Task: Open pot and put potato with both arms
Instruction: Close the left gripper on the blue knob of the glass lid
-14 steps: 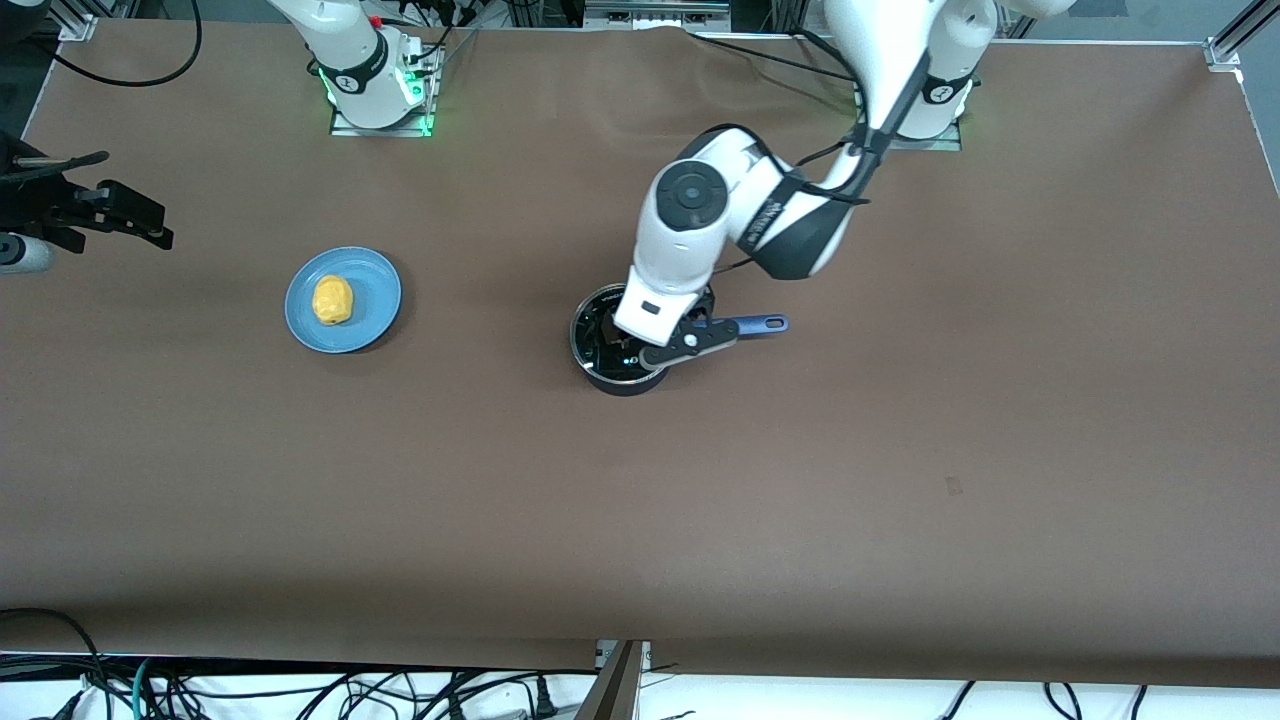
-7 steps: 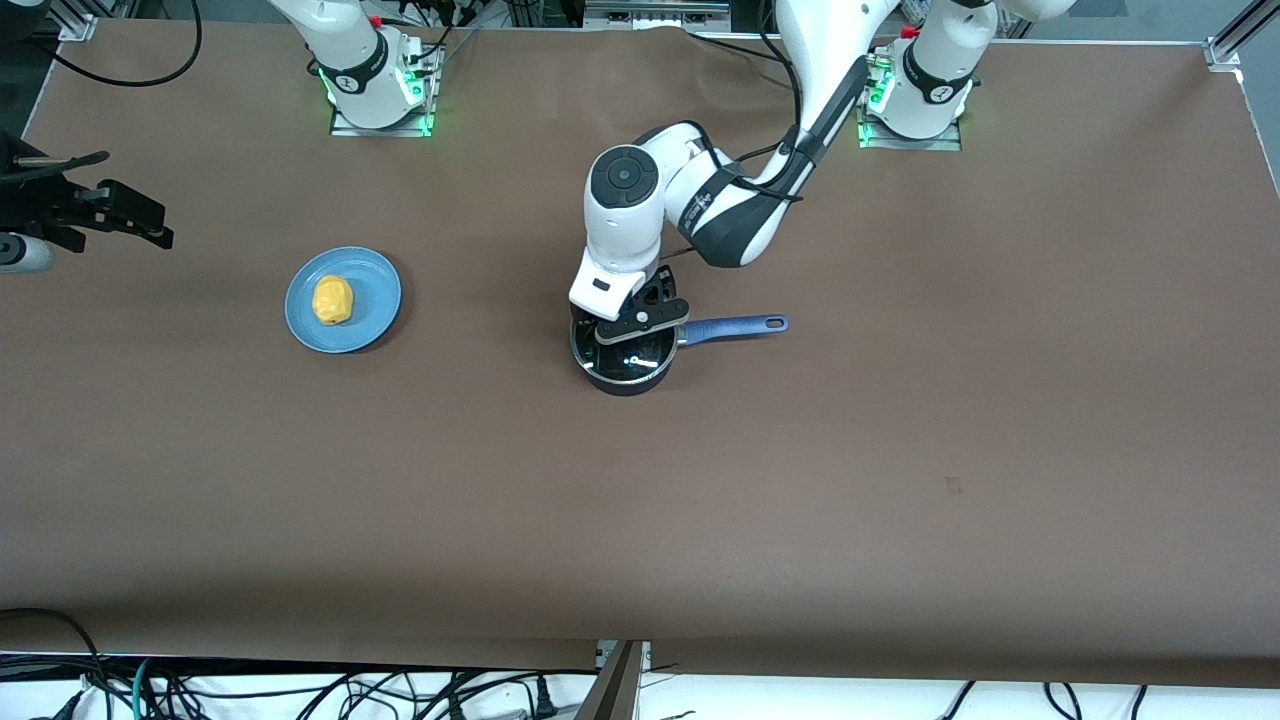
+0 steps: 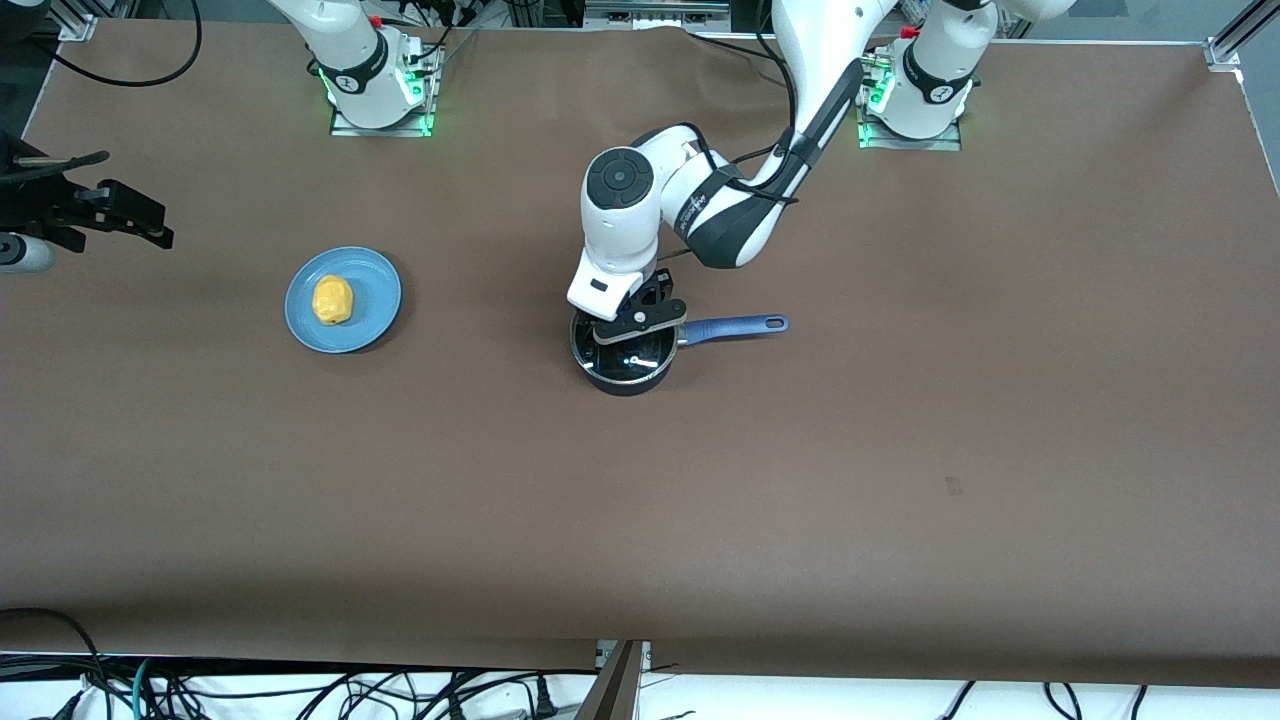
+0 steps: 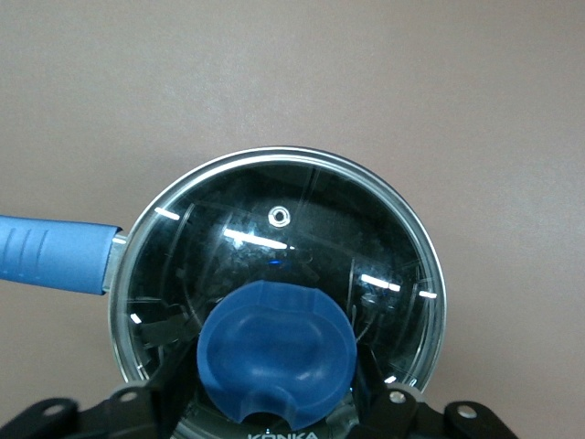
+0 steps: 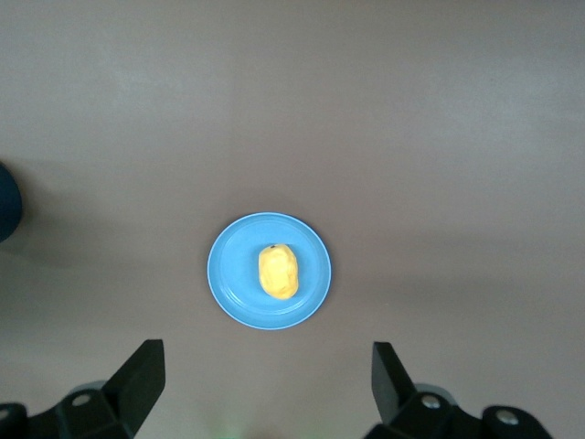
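Front view: left pincer (image 3: 640,318) low over pot (image 3: 622,357) at mid-surface; potato (image 3: 332,299) on plate (image 3: 375,300), toward right arm's end.
Left wrist view: fingers spread around blue knob (image 4: 277,350) of lid (image 4: 366,229); center, close, lift straight.
Right wrist view: right pincer (image 5: 265,384) open, high over potato (image 5: 278,272), waiting.

We are looking at a robotics lab bench: brown-covered table (image 3: 900,500), arm bases (image 3: 375,95) bolted down and glowing green, aluminium framing (image 3: 1225,45) at the corners, loose cables (image 3: 300,690) trailing along the edge.
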